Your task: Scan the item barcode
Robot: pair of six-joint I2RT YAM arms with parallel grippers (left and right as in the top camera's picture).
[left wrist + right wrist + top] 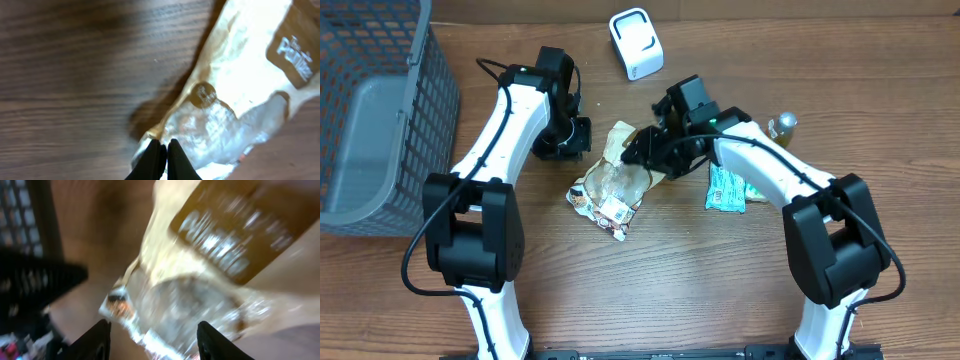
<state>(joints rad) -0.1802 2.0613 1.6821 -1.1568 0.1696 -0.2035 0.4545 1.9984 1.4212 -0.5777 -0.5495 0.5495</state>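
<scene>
Table (700, 280): brown wood grain. Snack bag (610, 185): cream, with a dark-brown panel lettered in white and a clear glossy window. Basket (432, 90): grey, square-mesh walls. Scanner (636, 43): white. Packet (725, 188): teal-green. Arms (505, 115): white shells, black joints.

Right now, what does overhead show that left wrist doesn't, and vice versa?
Only overhead: the grey basket, white device, green packet, and right claw open over the snack bag. Only left wrist: the left claw shut, tips at the bag's corner. Both: that bag on the wooden table.
</scene>
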